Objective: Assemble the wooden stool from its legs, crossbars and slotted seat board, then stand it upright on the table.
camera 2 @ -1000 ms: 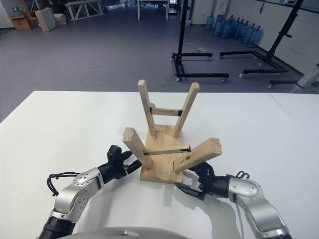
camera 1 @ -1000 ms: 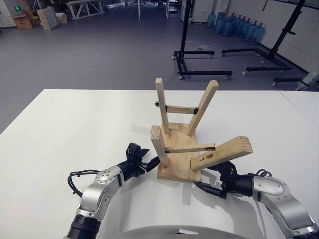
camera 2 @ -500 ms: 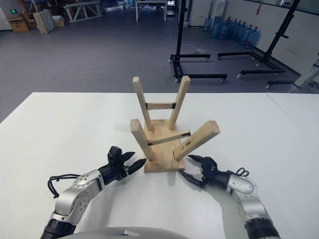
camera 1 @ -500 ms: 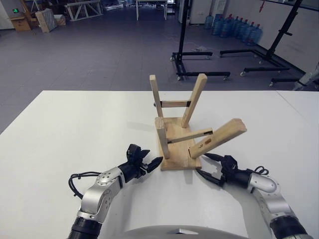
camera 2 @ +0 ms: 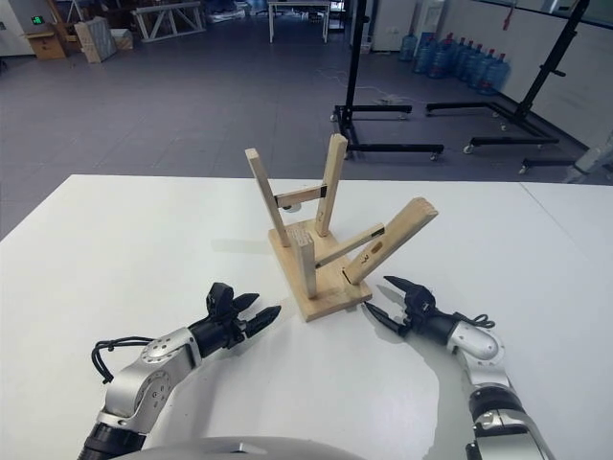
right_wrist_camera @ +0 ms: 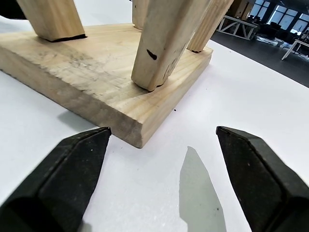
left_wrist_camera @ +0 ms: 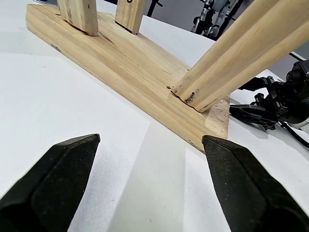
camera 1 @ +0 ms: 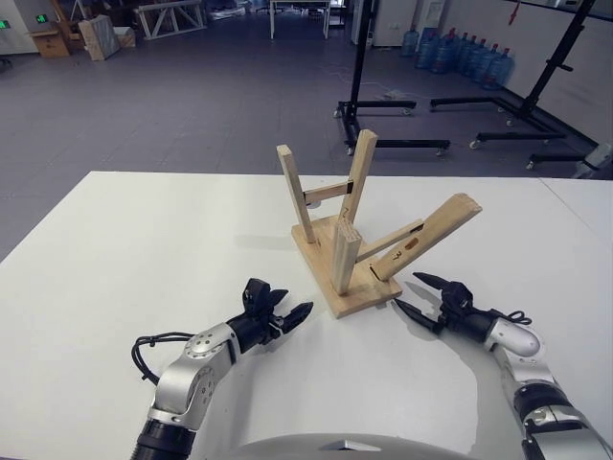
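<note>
The wooden stool stands upside down on its seat board point(camera 1: 332, 285) in the middle of the white table. Three legs point up; the fourth leg point(camera 1: 429, 233) leans out to the right. Crossbars point(camera 1: 324, 194) join the legs. My left gripper point(camera 1: 287, 314) is open, low over the table, a short gap from the board's near left edge point(left_wrist_camera: 120, 63). My right gripper point(camera 1: 417, 292) is open beside the board's near right corner point(right_wrist_camera: 96, 82), not touching it. Nothing is between either pair of fingers.
The white table point(camera 1: 124, 249) has free room on the left and in front. Its far edge runs behind the stool. Black wheeled racks point(camera 1: 388, 105) and water bottles point(camera 1: 460, 53) stand on the floor beyond. A second table surface point(camera 1: 584, 206) adjoins on the right.
The stool has slid away from me and turned on its seat board. My right gripper has moved forward and away from the board's edge. The left gripper has stayed nearly in place.
</note>
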Tool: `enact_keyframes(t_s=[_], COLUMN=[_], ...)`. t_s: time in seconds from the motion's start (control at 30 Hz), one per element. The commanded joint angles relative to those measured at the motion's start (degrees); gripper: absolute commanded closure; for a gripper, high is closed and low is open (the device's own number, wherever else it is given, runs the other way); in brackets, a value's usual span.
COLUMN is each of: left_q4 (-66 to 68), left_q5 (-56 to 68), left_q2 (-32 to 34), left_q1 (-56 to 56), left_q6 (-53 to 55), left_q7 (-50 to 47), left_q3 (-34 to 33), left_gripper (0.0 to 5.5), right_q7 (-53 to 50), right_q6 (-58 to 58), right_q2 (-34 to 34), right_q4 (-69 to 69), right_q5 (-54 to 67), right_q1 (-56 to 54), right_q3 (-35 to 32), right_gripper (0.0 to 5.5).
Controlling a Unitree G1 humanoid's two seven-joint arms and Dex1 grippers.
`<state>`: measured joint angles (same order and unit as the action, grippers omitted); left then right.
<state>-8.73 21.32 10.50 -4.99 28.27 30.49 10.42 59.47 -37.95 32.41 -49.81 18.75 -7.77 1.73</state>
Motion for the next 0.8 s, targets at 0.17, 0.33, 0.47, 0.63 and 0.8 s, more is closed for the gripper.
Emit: enact_keyframes(t_s=[0.17, 0.33, 0.47, 0.63, 0.8], left_q4=[-0.9, -10.1, -18.6, -24.8, -26.5], left_q5=[-0.8, 3.2, 8.7, 15.0, 15.7], left_q2=[-0.4, -1.0, -0.7, -0.9, 0.1], left_q1=[1.0, 3.8, 7.2, 12.1, 14.0], left_q6=[-1.9, -4.5, -2.8, 0.7, 3.7], left_q7=[-1.6, -4.0, -5.3, -8.3, -9.9], left_q3=[-1.1, -7.9, -11.5, -12.6, -9.9], left_gripper=[1.61, 1.61, 1.61, 1.61, 1.61], right_q7=[8.2, 6.5, -0.6, -10.0, -16.8], right_q6=[14.5, 22.4, 28.9, 36.2, 40.2], right_q2=[-1.5, -3.1, -5.3, -8.7, -10.7], right_q4=[19.3, 28.6, 38.1, 52.4, 61.2], right_q5=[15.5, 23.5, 27.9, 31.7, 33.1], right_q1=[14.4, 15.9, 13.4, 12.6, 10.9], right_q3=[-8.4, -15.5, -19.0, -19.8, -20.3], right_gripper=[1.48, 1.48, 1.48, 1.48, 1.48])
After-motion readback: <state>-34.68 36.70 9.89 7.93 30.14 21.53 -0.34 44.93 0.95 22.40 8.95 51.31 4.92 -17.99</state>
